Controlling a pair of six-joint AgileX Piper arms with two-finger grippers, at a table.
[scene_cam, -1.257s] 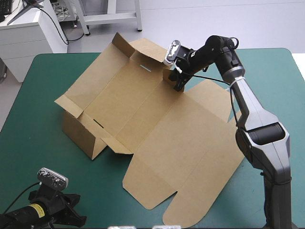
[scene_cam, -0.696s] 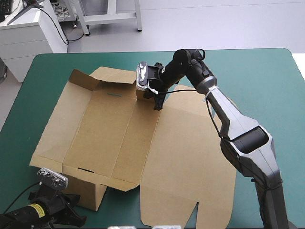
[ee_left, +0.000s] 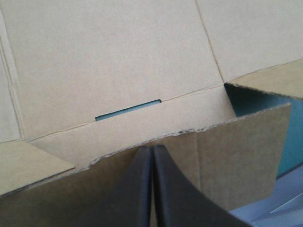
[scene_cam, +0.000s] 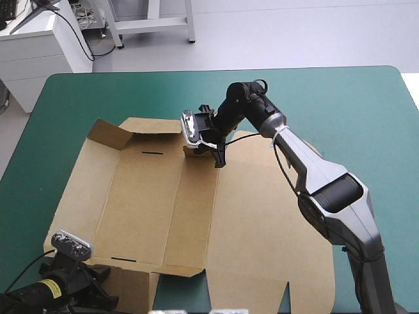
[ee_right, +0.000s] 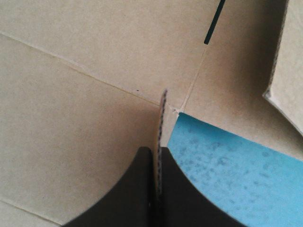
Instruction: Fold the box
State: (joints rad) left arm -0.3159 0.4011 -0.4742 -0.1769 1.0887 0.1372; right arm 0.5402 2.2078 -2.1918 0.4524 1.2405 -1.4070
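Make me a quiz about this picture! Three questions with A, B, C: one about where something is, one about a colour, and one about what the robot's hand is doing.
1. Where does the robot's black two-fingered right hand touch the flat brown cardboard box?
A. at its far edge
B. at its near edge
C. nowhere

2. What colour is the table cover?
A. red
B. teal-green
C. yellow

3. What is the right hand doing?
A. standing wide open
B. holding a white T-shirt
C. shut on a thin box flap

Answers:
1 A: the high view shows the hand at the box's edge farthest from the robot.
2 B: the cover around the box is teal-green.
3 C: in the right wrist view, the flap's edge runs between the black fingers.
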